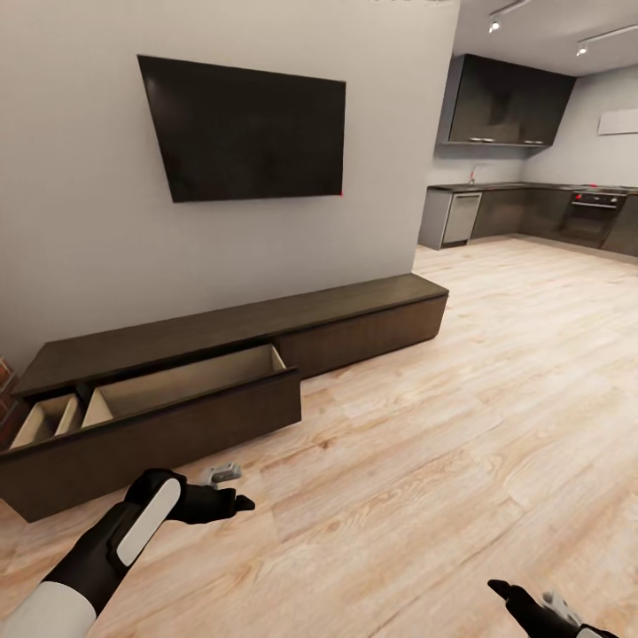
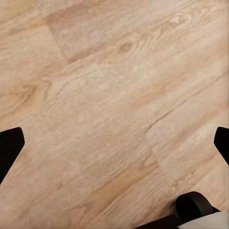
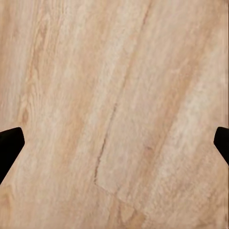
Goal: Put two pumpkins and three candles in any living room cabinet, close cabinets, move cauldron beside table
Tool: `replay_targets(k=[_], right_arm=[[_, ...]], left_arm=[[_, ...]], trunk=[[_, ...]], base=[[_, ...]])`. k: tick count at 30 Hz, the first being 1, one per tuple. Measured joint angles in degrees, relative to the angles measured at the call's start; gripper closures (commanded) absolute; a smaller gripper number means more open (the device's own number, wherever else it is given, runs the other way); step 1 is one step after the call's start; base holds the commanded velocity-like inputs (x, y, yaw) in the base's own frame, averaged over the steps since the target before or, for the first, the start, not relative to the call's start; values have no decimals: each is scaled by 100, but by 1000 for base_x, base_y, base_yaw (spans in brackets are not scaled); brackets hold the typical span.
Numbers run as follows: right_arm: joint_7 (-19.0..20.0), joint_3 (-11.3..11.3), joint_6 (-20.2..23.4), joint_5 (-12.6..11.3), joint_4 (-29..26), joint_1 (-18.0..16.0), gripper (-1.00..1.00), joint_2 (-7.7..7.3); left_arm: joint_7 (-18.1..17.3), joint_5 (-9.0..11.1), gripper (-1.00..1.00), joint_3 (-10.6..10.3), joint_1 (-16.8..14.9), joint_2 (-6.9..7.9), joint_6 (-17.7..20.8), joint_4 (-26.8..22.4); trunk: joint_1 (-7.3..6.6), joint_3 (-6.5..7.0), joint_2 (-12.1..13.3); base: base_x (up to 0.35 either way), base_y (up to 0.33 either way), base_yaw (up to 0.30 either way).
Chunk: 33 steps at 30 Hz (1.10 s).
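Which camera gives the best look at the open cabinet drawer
The head view. It shows the cabinet along the wall with its drawer pulled out, pale insides visible and nothing visible inside. Both wrist views look down at the wooden floor and give nothing of the drawer.

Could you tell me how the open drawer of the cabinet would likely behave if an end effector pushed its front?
The open drawer looks empty, so it should probably slide in easily. Its front is long and handleless; a push near one end might skew it. The cabinet looks heavy and unlikely to shift.
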Motion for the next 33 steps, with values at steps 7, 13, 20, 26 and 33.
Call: replay_targets(k=[7,13,20,26,33], right_arm=[[43,-11,-184,-25,-8,125,-100,5],[43,-28,-59,-54,-35,132,-100,6],[46,-35,39,-53,-25,133,-100,0],[23,-38,19,-55,-20,131,-100,0],[86,-40,34,-55,-16,132,-100,-1]], left_arm=[[0,0,-100,-78,-1,-34,-2,3],[-12,6,-100,-95,-2,-42,2,10],[-16,10,-100,-88,-3,-37,-1,15],[19,-42,-100,-105,0,-41,-5,18],[29,-46,-100,-108,-1,-45,-6,13]], trunk=[[-154,125,281],[-176,144,322],[-176,139,322],[-179,119,322],[-179,116,322]], base=[[0,0,0],[0,0,-133],[26,-7,-272],[178,-170,-112],[222,-221,-170]])
